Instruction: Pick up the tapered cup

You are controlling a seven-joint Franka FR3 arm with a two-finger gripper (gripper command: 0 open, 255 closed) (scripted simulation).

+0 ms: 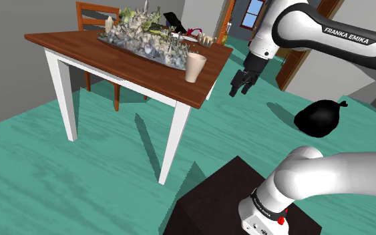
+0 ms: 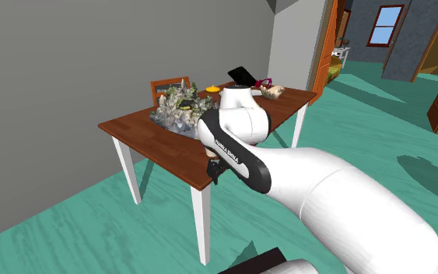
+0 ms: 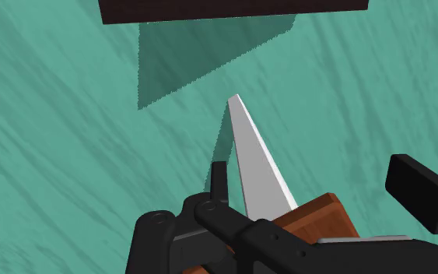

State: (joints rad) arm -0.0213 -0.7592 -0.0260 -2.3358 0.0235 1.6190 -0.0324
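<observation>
1. Shoulder view: the cream tapered cup (image 1: 195, 67) stands upright near the corner of the brown surface (image 1: 73, 41), just beside the heaped centrepiece (image 1: 143, 37). The gripper (image 1: 241, 85) hangs beyond the surface's edge, over the teal floor (image 1: 46, 173), on the view's right of the cup. Its fingers are apart and empty. It seems to sit about level with the surface's edge, so a straight sideways approach could strike that edge. It could also topple the light-looking cup into the centrepiece.

2. Second exterior view: the white arm (image 2: 244, 124) covers part of the surface behind the near corner, and the dark gripper (image 2: 215, 168) sits close against it. Clearance looks slight, so a wide swing could bump the corner.

3. Wrist view: the parted fingers frame floor, a white leg (image 3: 257, 167) and the brown corner (image 3: 322, 214), with nothing between them. Aimed this way, closing would catch nothing. The gripper needs to rise and turn toward the cup first.
</observation>
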